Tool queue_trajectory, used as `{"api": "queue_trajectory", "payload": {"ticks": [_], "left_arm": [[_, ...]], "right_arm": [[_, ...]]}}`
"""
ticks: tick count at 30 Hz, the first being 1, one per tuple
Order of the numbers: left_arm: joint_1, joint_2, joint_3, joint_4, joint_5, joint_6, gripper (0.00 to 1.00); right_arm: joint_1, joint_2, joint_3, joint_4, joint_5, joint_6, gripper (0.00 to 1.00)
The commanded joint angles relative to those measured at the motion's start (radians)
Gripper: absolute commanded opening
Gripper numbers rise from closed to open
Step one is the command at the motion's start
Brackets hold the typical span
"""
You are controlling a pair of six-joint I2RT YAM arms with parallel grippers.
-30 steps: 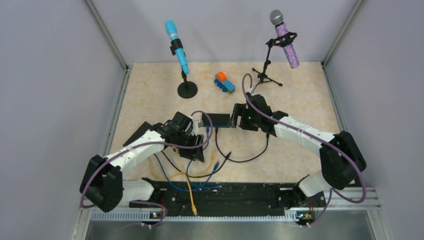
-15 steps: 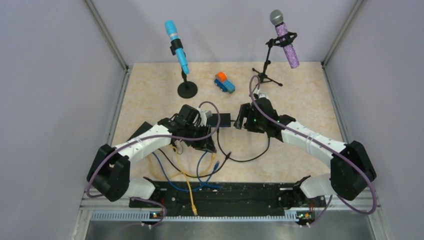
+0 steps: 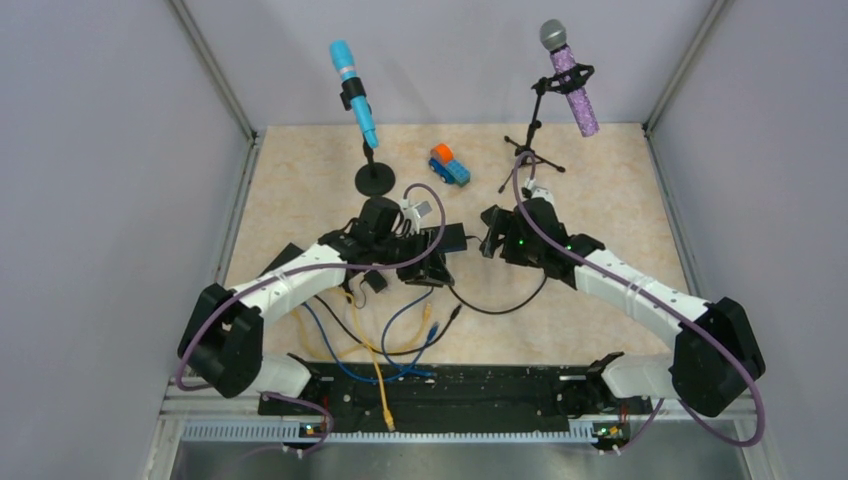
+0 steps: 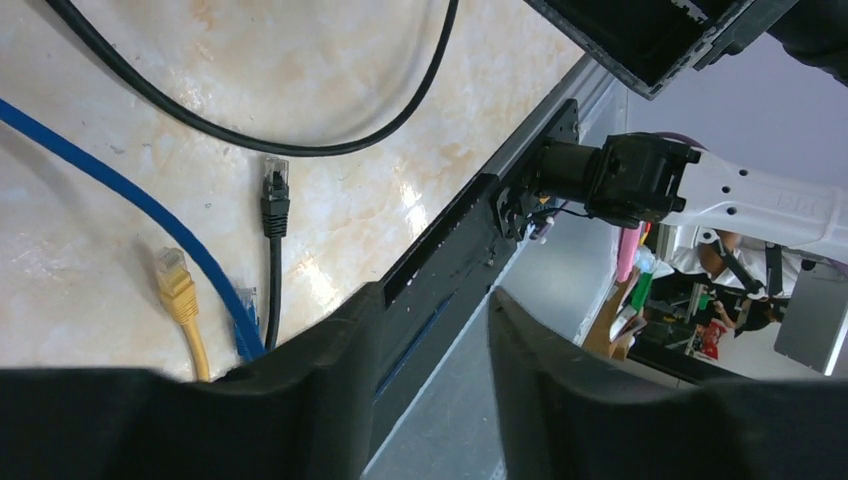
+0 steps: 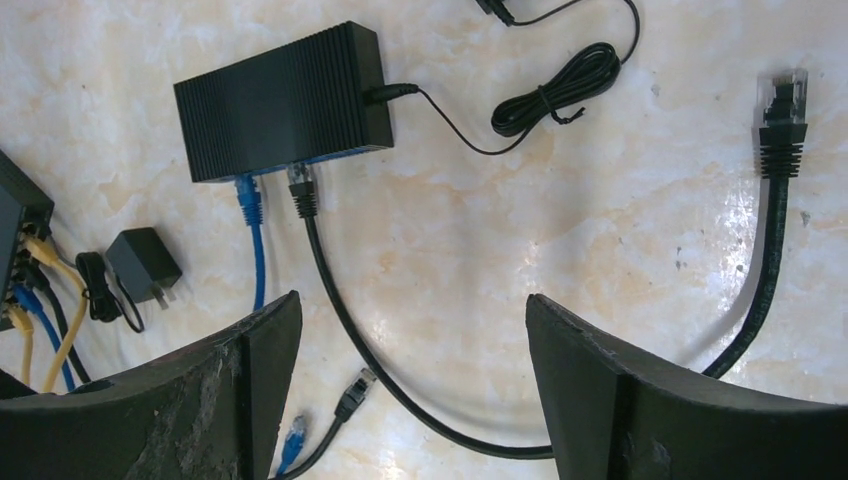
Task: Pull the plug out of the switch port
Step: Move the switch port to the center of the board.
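The plug (image 5: pixel 302 188) of the black cable (image 5: pixel 340 290) sits at the front edge of the switch (image 5: pixel 285 100), just beside a blue plug (image 5: pixel 248 200), mid-table. The left gripper (image 4: pixel 432 300) has its jaws narrow, with nothing seen between them; the right gripper (image 5: pixel 412 300) stands wide above the cable.

Both the left arm (image 3: pixel 290 280) and the right arm (image 3: pixel 625 290) have white link shells and bulky black joint housings (image 3: pixel 222 345), with a purple cable (image 3: pixel 425 187) looped loosely along each. Small green light (image 3: pixel 517 242) on the right wrist. On the right gripper (image 5: pixel 410 297), the fingers (image 5: pixel 235 390) are matte black and wedge-shaped, scuffed grey on the inner faces.
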Motion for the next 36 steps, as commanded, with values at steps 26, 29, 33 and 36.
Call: {"api": "queue_trajectory", "payload": {"ticks": [26,29,33,36], "left_arm": [[-0.001,-0.357,-0.097,-0.583,-0.389,0.242,0.94],[0.0,-0.36,-0.104,-0.567,-0.344,0.252,0.91],[-0.004,-0.311,-0.104,-0.545,-0.297,0.262,0.73],[-0.016,-0.265,-0.109,-0.537,-0.273,0.268,0.55]], "right_arm": [[-0.014,-0.005,-0.078,0.055,-0.099,0.033,0.82],[-0.014,0.002,-0.076,0.055,-0.105,0.032,0.82],[-0.014,0.006,-0.077,0.055,-0.106,0.032,0.82],[-0.014,0.004,-0.083,0.055,-0.104,0.034,0.82]]}}
